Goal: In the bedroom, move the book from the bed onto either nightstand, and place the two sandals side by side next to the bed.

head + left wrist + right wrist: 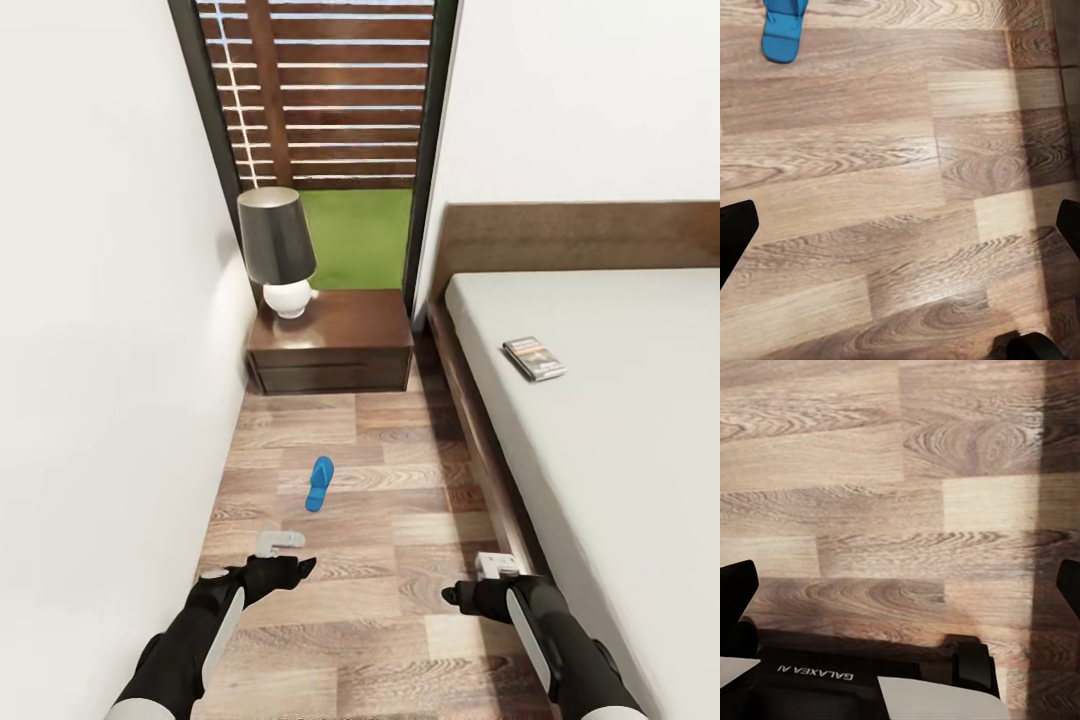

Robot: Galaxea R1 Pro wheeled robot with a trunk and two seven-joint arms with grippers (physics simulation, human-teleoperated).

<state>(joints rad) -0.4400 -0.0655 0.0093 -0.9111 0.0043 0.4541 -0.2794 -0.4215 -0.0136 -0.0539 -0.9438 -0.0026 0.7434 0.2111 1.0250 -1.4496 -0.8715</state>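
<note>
narrow aisle of brown wood-plank floor [380, 600], grain swirled, between white wall and bed [620, 470] with dark wooden frame and smooth pale mattress. thin dark paperback book [534, 358] lies flat on the mattress near the headboard. one slim bright blue sandal [319, 484] flat on the planks mid-aisle. glossy dark nightstand [335, 342] beyond it carries a grey-shaded lamp [276, 246] on a round white base. left gripper [300, 567] and right gripper [452, 596] hover low, fingers spread wide, empty.
</note>
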